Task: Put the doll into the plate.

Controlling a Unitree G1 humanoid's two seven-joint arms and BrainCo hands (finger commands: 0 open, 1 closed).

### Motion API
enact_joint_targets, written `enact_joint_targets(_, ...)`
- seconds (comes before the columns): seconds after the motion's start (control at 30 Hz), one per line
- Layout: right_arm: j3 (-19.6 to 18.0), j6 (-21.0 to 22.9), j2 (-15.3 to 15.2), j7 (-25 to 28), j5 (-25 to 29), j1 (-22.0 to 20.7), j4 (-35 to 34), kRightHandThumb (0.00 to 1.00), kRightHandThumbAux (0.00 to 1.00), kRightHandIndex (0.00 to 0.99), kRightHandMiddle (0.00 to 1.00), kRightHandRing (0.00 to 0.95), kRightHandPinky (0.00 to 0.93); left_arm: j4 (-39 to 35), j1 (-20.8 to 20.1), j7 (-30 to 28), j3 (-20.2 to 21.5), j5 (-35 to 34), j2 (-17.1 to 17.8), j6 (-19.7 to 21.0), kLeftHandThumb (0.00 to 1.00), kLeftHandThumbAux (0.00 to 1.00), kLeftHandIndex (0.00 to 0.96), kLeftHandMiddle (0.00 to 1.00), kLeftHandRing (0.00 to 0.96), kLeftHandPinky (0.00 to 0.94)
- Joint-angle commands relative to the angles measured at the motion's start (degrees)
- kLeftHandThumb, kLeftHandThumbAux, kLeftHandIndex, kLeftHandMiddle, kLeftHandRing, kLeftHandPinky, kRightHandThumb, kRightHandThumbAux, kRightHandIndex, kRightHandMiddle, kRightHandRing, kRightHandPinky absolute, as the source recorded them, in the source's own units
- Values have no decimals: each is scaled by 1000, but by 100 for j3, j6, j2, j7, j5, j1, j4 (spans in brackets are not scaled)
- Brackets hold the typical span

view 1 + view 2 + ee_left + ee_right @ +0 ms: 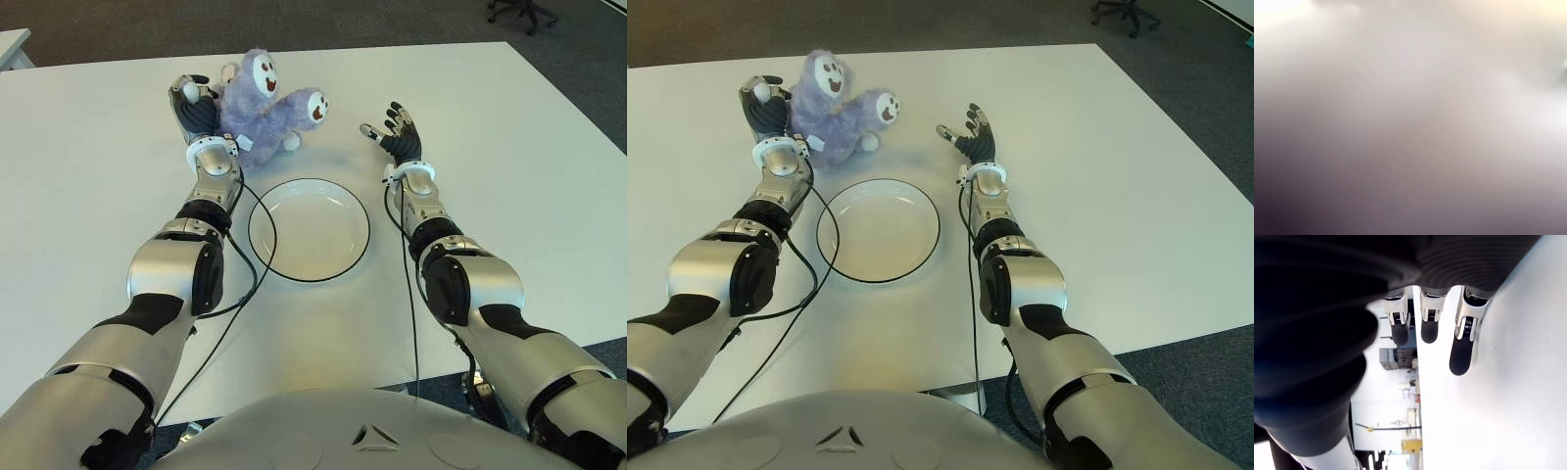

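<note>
The doll [263, 106] is a fluffy purple plush with two white foot soles, lying on the white table [88, 166] beyond the plate. My left hand [196, 110] is against the doll's left side, fingers curled around one of its white paws. The left wrist view shows only a pale blur pressed close to the camera. The plate [265, 257] is white with a dark rim and holds nothing; it sits between my forearms, nearer me than the doll. My right hand [390, 129] shows to the right of the doll, apart from it, with its fingers [1459, 352] spread and nothing in them.
Black cables [257, 264] run from both wrists across the table, the left one beside the plate's rim. Dark carpet lies beyond the table's far edge, with an office chair's base [519, 12] at the back right and another table's corner [12, 44] at the back left.
</note>
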Motion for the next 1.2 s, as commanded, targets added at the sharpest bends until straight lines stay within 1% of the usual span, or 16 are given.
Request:
enact_joint_targets(0.03,11,296,82,-22,5,381,294,177,855,46,0,0,0,-19,-23,58,-90,131,82,-34,746,695,444,870,873,864)
enact_joint_targets(0.37,14,293,90,-18,10,377,298,172,859,52,0,0,0,-72,-55,-2,-140,180,118,-114,747,695,444,867,865,859)
enact_joint_targets(0.77,30,305,95,-34,-9,369,306,164,864,50,0,0,0,-172,-124,229,-286,328,122,-123,748,694,444,864,868,860)
enact_joint_targets(1.0,35,310,94,-24,-9,359,309,161,866,46,0,0,0,-251,-135,230,-324,428,136,-168,749,694,444,863,869,863)
enact_joint_targets(1.2,50,298,91,-26,-23,360,309,160,867,46,0,0,0,-379,-157,384,-417,575,146,-170,749,693,444,866,878,872)
